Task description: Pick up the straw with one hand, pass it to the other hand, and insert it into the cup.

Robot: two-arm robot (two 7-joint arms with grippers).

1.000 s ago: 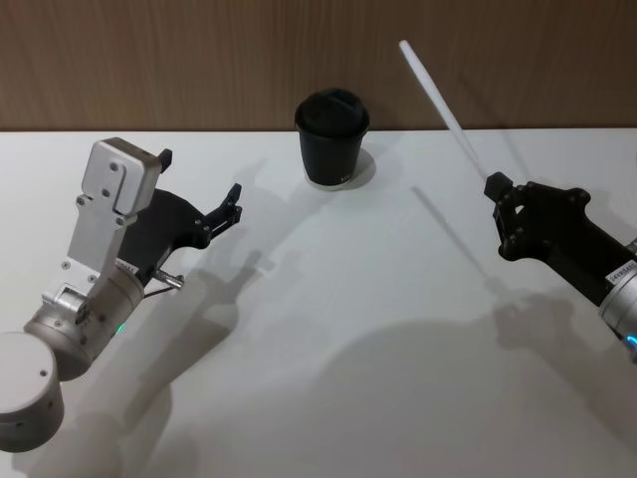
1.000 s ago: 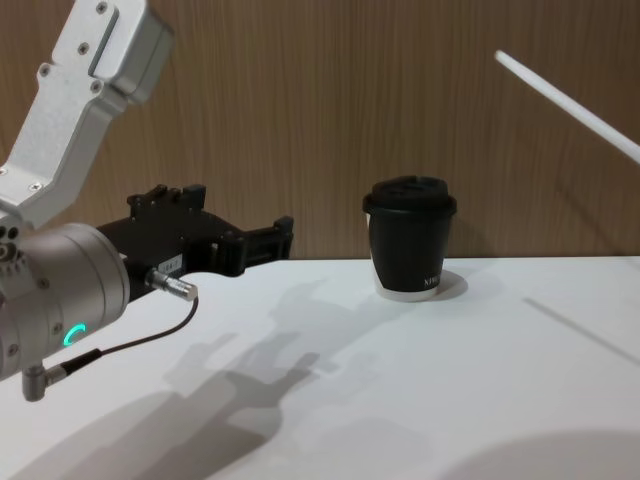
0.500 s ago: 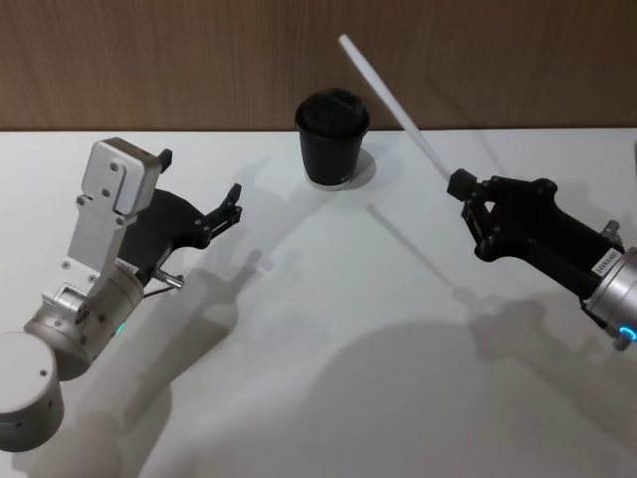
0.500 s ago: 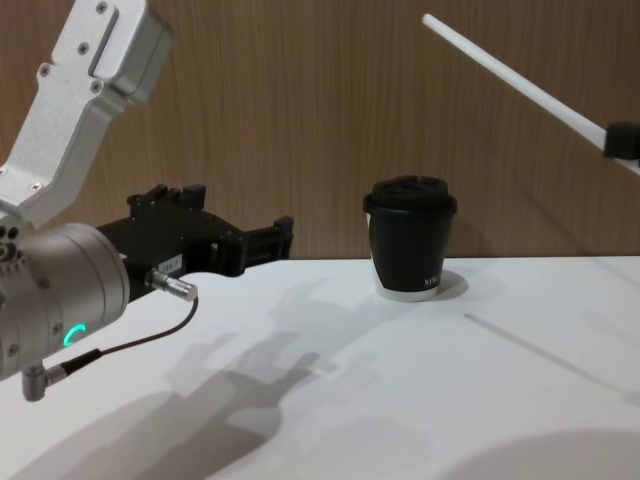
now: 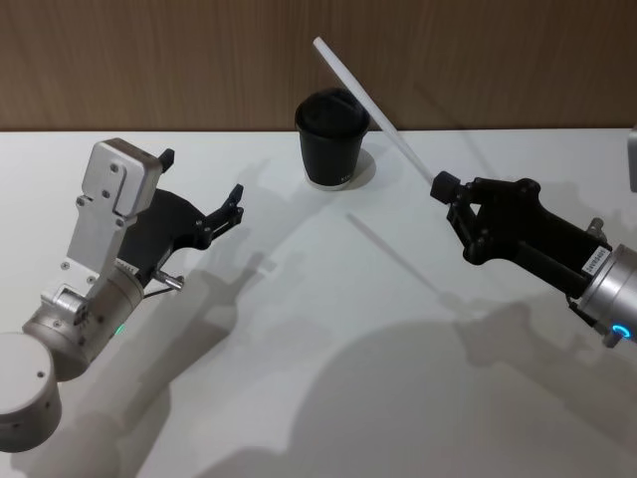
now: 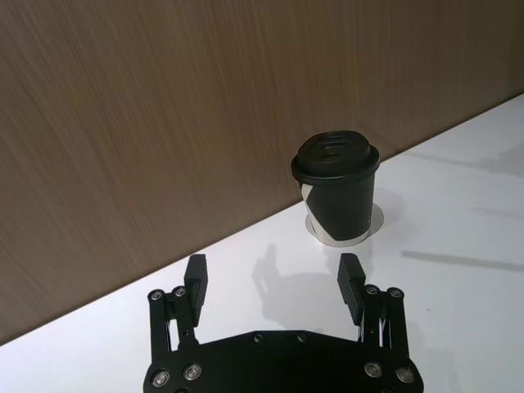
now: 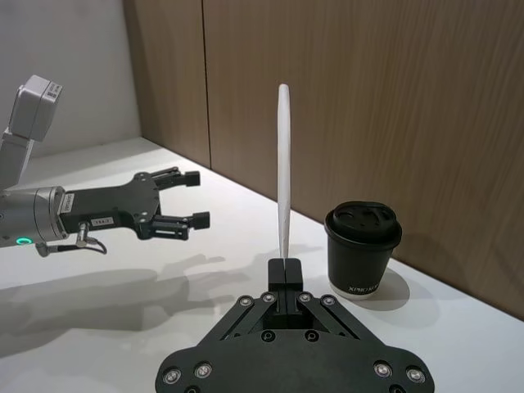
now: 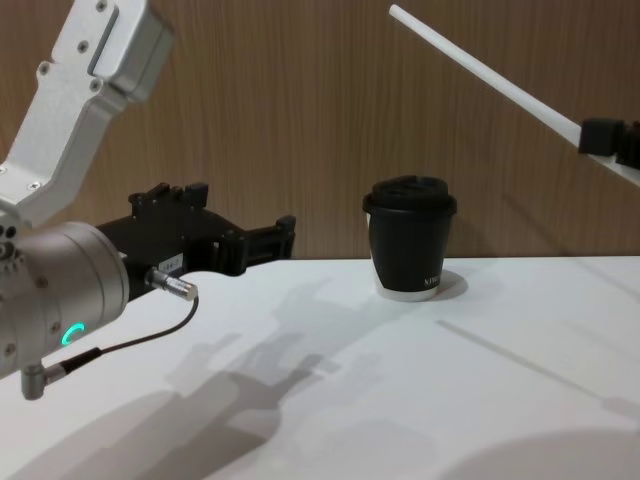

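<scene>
My right gripper (image 5: pixel 444 186) is shut on the lower end of the white straw (image 5: pixel 383 120), to the right of the cup and above the table. The straw (image 8: pixel 480 66) slants up and left, and its free end stands higher than the black lidded cup (image 5: pixel 333 139). In the right wrist view the straw (image 7: pixel 283 164) rises straight from the pinched fingertips (image 7: pixel 283 270), with the cup (image 7: pixel 364 250) beyond it to one side. My left gripper (image 5: pixel 202 179) hovers open to the left of the cup (image 6: pixel 337 192), fingers (image 6: pixel 195 278) apart and holding nothing.
The white table (image 5: pixel 328 329) ends at a brown wooden wall (image 5: pixel 199 60) right behind the cup. Shadows of both arms lie on the table between the grippers.
My right gripper has carried the straw leftwards, so its tip now stands over the cup's far rim in the head view. The left arm has stayed still and open.
</scene>
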